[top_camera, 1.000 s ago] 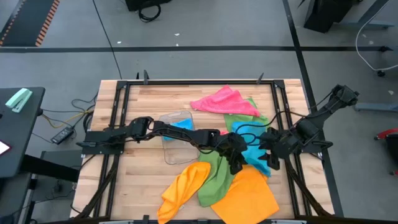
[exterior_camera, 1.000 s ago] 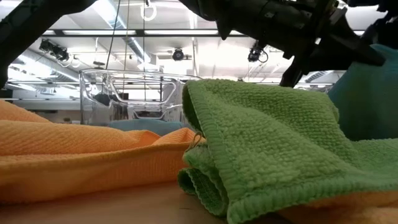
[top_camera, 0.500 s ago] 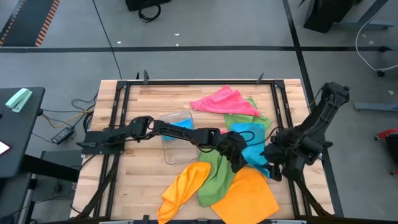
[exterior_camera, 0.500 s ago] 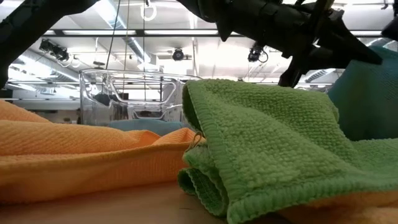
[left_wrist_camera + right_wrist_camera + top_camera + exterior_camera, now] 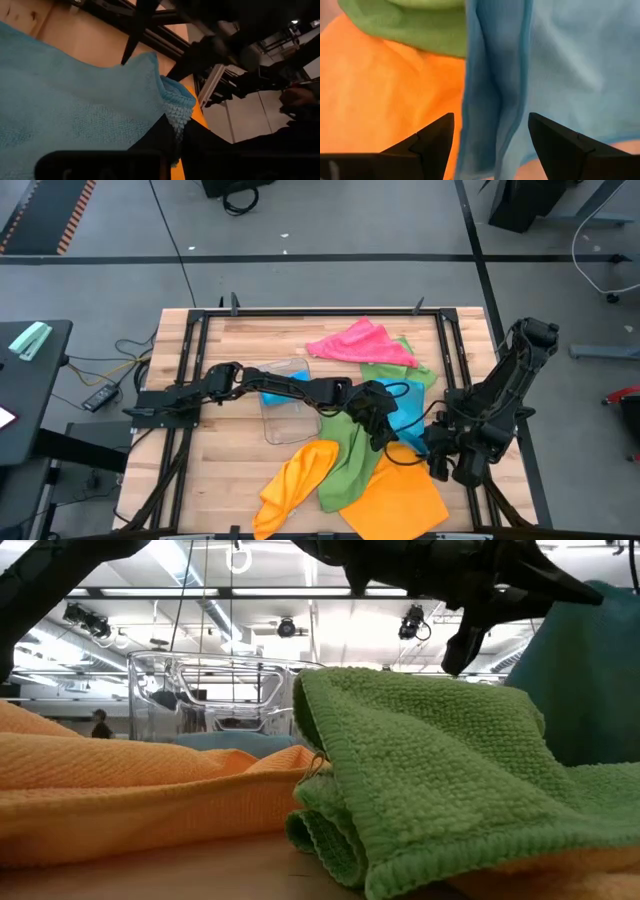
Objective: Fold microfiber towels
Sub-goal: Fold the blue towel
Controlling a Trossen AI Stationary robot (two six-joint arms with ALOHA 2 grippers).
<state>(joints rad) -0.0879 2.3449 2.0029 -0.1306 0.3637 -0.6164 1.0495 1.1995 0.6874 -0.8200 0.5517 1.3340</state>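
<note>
A sky-blue towel (image 5: 408, 418) lies partly raised over the heap at centre right, and my left gripper (image 5: 382, 435) is shut on it. Under and around it lie a green towel (image 5: 350, 462), two orange towels (image 5: 298, 485) (image 5: 405, 492), a second green towel (image 5: 392, 372) and a pink towel (image 5: 360, 342). My right gripper (image 5: 490, 135) hovers open at the blue towel's near right side. A hanging fold of the blue towel (image 5: 492, 95) stands between its fingers, untouched. My left gripper pinches a corner of the blue towel (image 5: 176, 116) between its two fingers. The fingers slant down from the table's left side. The corner is raised, and the cloth slopes away from it onto the other towels.
A small clear plastic tray (image 5: 284, 395) stands left of the heap, under my left arm. Black frame rails (image 5: 300, 311) run along the table's far and side edges. Bare wood shows at the near left (image 5: 225, 470) and far left.
My right gripper has swung toward the table's near edge and sunk toward the blue towel's near right side, staying open. My left gripper has risen a little, and the held part of the blue towel stands higher in the low view.
</note>
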